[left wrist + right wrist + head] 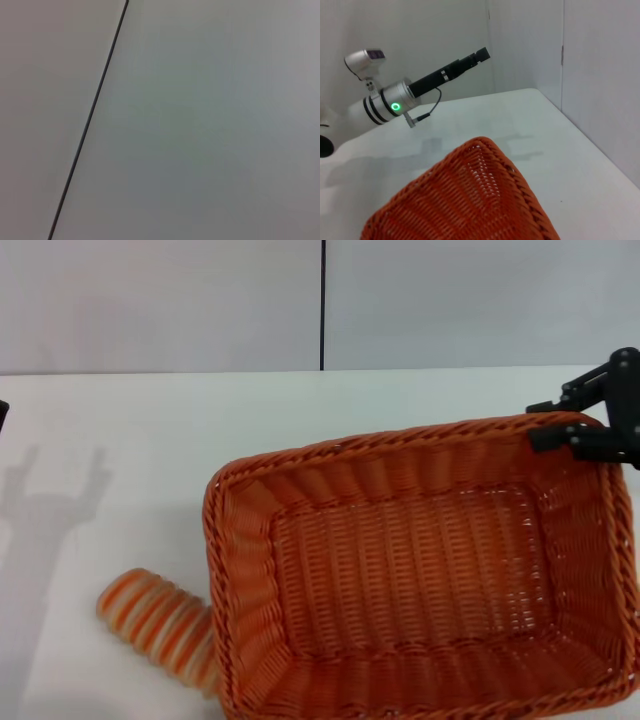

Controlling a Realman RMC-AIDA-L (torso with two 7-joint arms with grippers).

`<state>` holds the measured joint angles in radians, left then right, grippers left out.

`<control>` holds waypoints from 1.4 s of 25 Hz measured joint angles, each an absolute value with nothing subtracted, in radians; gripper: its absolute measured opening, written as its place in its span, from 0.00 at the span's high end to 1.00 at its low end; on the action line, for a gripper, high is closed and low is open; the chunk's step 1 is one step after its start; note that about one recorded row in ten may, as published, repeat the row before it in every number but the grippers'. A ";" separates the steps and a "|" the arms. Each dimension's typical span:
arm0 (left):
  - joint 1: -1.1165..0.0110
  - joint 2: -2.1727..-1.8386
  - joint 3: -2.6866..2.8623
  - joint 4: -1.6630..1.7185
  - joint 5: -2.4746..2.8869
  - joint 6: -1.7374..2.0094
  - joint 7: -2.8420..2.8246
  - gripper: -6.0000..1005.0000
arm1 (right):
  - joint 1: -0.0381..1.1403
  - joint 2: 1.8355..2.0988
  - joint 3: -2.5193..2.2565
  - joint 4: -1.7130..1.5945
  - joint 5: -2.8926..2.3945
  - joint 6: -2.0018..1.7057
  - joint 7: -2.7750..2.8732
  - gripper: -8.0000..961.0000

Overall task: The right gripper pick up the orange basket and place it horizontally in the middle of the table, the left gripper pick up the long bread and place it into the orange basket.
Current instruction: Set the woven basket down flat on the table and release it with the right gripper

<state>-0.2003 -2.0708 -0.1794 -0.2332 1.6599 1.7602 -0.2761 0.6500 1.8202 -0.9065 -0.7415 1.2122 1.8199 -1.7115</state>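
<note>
The orange basket (420, 570) fills the right and middle of the head view, open side up and tilted, its long side running left to right. My right gripper (546, 422) is at its far right corner, shut on the braided rim. In the right wrist view the same basket (465, 200) shows close below. The long bread (158, 623) lies on the table (150, 440) by the basket's near left corner, one end hidden behind the rim. My left gripper (2, 415) shows only as a black sliver at the left edge; from the right wrist camera this left gripper (480, 54) hangs above the table.
A grey wall with a dark vertical seam (323, 305) stands behind the table. The left arm's shadow (60, 500) falls on the white tabletop at the left. The left wrist view shows only wall and that seam (90, 120).
</note>
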 joint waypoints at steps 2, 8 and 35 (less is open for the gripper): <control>-0.200 -2.071 -0.179 -0.233 1.660 1.763 -0.276 0.18 | 0.656 1.825 -0.910 -0.731 1.209 1.795 -1.727 0.81; -0.198 -2.071 -0.176 -0.233 1.660 1.767 -0.276 0.19 | 0.656 1.854 -0.898 -0.704 1.198 1.720 -1.797 0.81; -0.192 -2.069 -0.168 -0.229 1.660 1.757 -0.276 0.19 | 0.692 1.906 -0.903 -0.648 1.156 1.648 -1.808 0.81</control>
